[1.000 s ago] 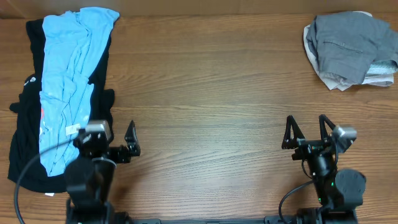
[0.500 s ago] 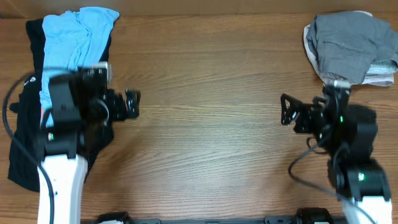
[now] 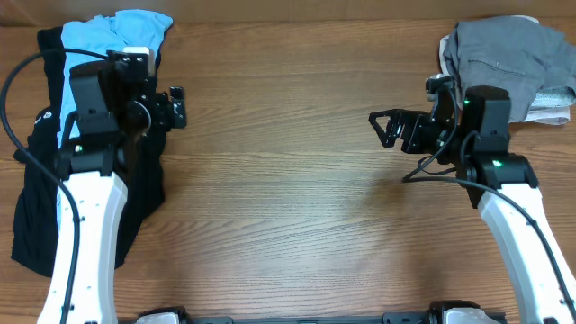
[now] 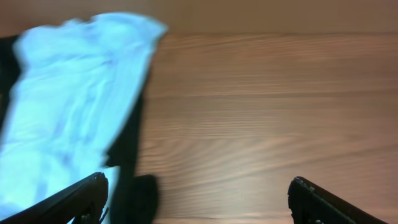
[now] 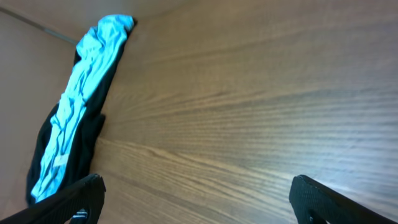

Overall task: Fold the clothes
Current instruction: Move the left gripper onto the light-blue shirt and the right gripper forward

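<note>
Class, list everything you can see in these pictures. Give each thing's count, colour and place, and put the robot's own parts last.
light blue T-shirt: one, light blue, far left of the table, lying crumpled on the black garment
black garment: one, black, along the left edge, under the T-shirt
grey garments: one heap, number unclear, grey, far right corner
pale fabric: one piece, whitish, under the grey heap
wooden table: one, brown
arms: two, white and black, left and right
left claw: one, black, open, beside the T-shirt
right claw: one, black, open, over bare wood
</note>
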